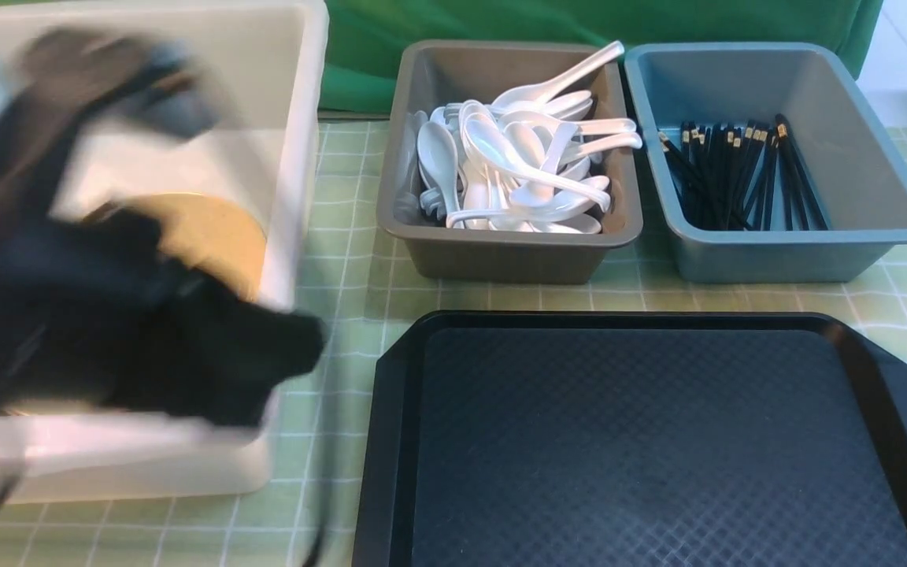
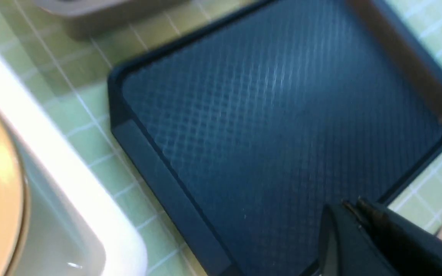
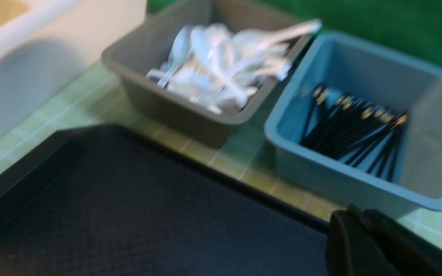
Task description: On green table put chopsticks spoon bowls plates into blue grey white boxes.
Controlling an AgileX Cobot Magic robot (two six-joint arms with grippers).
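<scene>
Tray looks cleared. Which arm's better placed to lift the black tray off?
Right, tentatively. The left arm is blurred over the white plastic box; the right wrist view looks straight across the black textured tray from beside it. Right arm is outside the front view.

green cloth [image 1: 548,31] hangs behind the checked tablecloth [image 1: 351,260]; pale wall at right.

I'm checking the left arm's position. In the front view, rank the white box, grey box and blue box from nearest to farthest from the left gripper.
1. white box: far left, the blurred left gripper is by its edge.
2. grey box: middle.
3. blue box: far right.
</scene>
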